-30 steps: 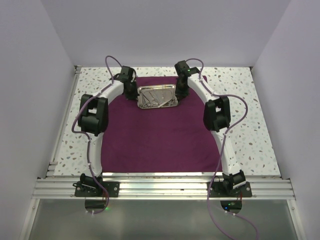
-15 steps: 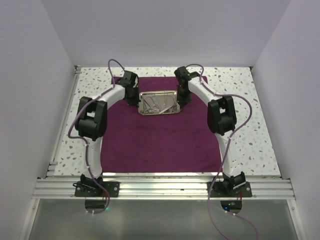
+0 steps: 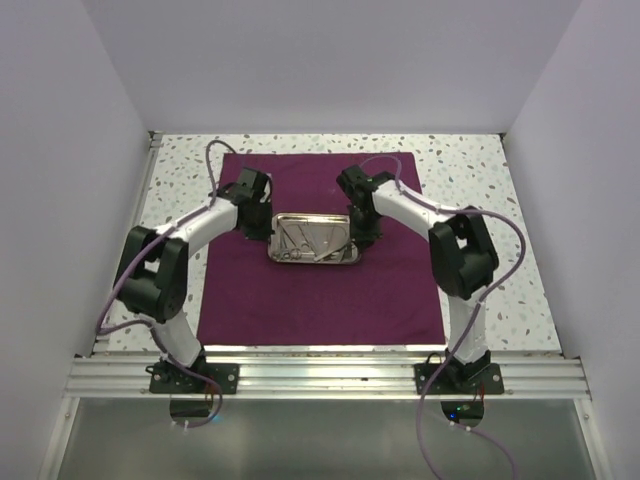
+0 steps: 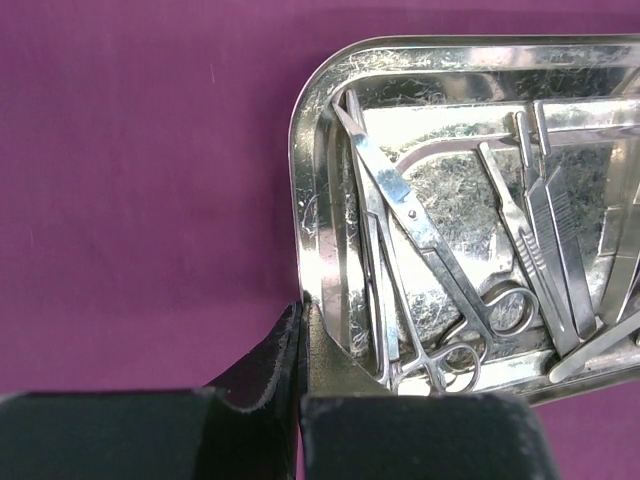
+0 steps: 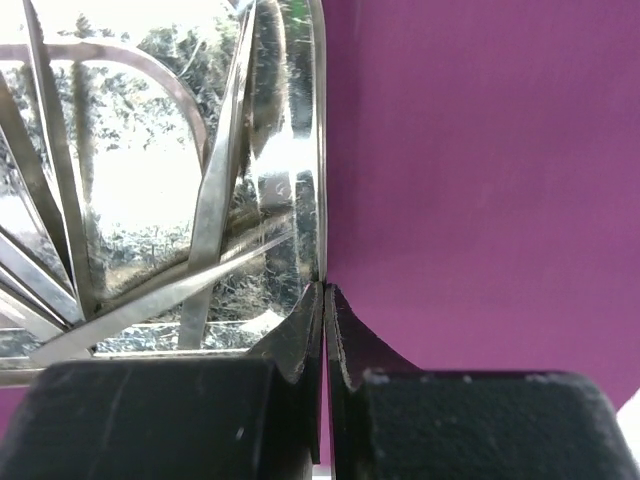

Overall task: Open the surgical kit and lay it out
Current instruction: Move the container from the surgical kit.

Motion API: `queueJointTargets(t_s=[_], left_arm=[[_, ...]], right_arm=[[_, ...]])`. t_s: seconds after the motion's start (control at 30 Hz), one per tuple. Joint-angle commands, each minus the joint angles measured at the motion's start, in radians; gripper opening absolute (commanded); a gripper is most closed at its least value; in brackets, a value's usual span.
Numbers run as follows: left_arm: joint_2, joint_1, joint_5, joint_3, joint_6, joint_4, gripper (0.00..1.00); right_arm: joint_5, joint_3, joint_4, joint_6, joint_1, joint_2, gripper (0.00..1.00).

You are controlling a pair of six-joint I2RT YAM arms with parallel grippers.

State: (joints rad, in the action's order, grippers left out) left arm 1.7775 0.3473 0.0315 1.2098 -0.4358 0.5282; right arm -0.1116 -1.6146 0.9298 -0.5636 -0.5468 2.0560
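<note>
The dark purple cloth (image 3: 320, 290) lies spread flat on the table. The shiny steel tray (image 3: 313, 240) sits near its middle and holds scissors (image 4: 430, 240) and other thin silver instruments (image 4: 552, 240). My left gripper (image 3: 268, 230) is shut on the tray's left rim (image 4: 300, 230), one finger (image 4: 340, 350) inside the rim and one outside. My right gripper (image 3: 362, 234) is shut on the tray's right rim (image 5: 318, 150), seen close in the right wrist view (image 5: 323, 292). Tweezers (image 5: 215, 200) lean against that inner wall.
The speckled tabletop (image 3: 480, 200) shows around the cloth. White walls close in the left, back and right. An aluminium rail (image 3: 320, 375) carrying both arm bases runs along the near edge.
Both grippers have carried the tray from the far edge of the cloth toward the near side, to the cloth's middle. Both arms have folded back.
</note>
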Motion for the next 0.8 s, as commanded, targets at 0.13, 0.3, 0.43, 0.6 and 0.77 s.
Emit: queueJointTargets(t_s=[0.13, 0.3, 0.43, 0.6, 0.77], left_arm=[[-0.268, 0.088, 0.021, -0.243, -0.07, -0.034, 0.0], [-0.337, 0.153, 0.016, -0.4, -0.113, -0.068, 0.0], [-0.326, 0.189, 0.005, -0.46, -0.147, -0.094, 0.0], [-0.342, 0.197, -0.028, -0.441, -0.144, -0.024, 0.41], [-0.426, 0.197, -0.123, -0.307, -0.129, 0.088, 0.82]], right_arm=[[0.026, 0.3, -0.071, -0.079, -0.07, -0.249, 0.0], [0.039, 0.493, -0.135, -0.101, -0.103, -0.309, 0.0], [0.046, 0.55, -0.167, -0.104, -0.107, -0.298, 0.0], [0.012, 0.51, -0.077, -0.09, -0.108, -0.318, 0.46], [-0.04, 0.409, 0.042, -0.078, -0.11, -0.421, 0.56]])
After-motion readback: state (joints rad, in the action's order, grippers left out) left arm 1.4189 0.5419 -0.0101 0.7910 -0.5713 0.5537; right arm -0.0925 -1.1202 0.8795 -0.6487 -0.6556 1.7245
